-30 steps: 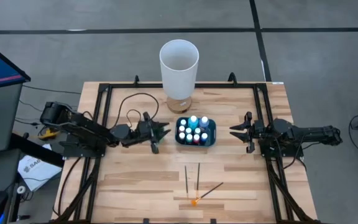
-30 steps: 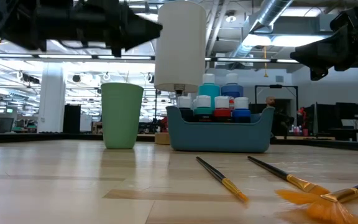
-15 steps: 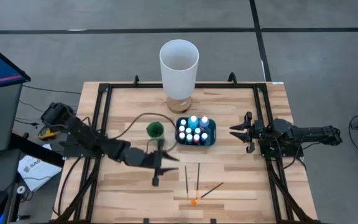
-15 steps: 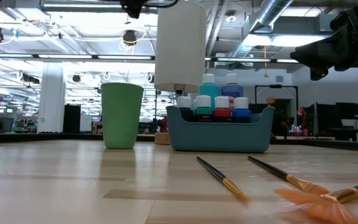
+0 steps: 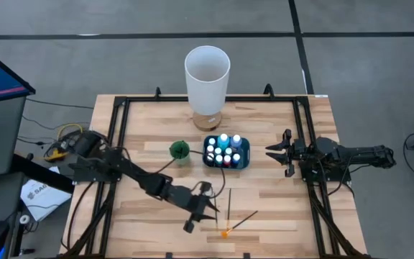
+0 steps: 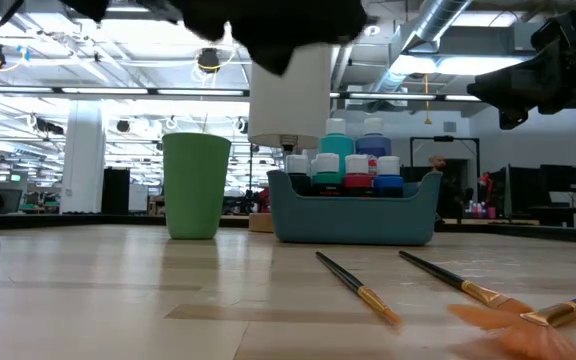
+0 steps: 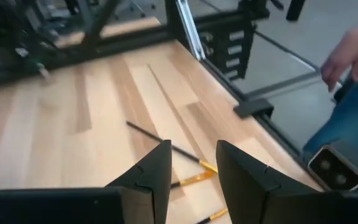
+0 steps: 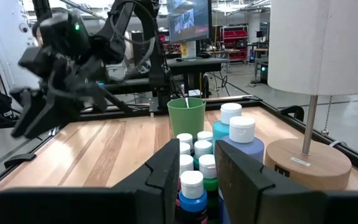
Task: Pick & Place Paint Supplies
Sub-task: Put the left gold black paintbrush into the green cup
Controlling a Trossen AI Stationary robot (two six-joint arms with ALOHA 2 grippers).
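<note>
Our left gripper (image 5: 205, 209) hangs over the near middle of the table (image 5: 279, 137), just beside the brushes (image 5: 228, 208), with its fingers (image 7: 154, 171) a little apart and nothing between them. Three brushes lie flat on the wood: two dark handles run side by side, and the orange-tipped brush (image 5: 237, 224) crosses at a slant below them. The paint bottles (image 5: 225, 151) sit packed in the blue tray (image 5: 244, 152) near the table's middle, with the green cup (image 5: 180, 150) just to its left and the lamp (image 5: 207, 75) behind.

Our right gripper (image 5: 272, 151) waits beside the tray's right end, fingers partly open and empty.

We judge the step to be picking one brush. To do it well, we should line the fingers across a single handle, well clear of its neighbour, and come straight down until the tips nearly touch the wood. A thin handle lying flat can roll or slip out, so we close slowly on the handle's middle.
</note>
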